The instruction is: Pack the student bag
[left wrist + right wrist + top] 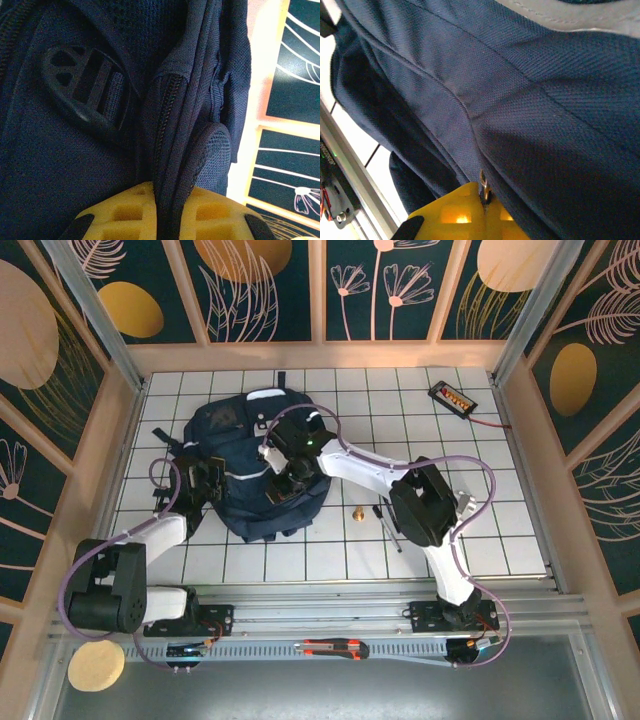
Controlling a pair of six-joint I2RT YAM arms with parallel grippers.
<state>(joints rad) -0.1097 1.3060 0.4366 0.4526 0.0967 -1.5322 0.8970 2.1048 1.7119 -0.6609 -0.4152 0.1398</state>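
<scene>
Student bag: navy backpack, flat on white gridded table, left of centre, between both arms
Left tool: yellow fingers together, clamped on zippered seam fold of student bag, near oval buckle patch
Right tool: together, pinching metal pull tab at bag seam
Loose on table, right of bag, apart from it: brass piece, dark slim stick; black meter near far right corner

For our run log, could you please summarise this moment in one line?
left gripper: shut on student bag fold | right gripper: shut on zipper pull | student bag: lying on table
</scene>
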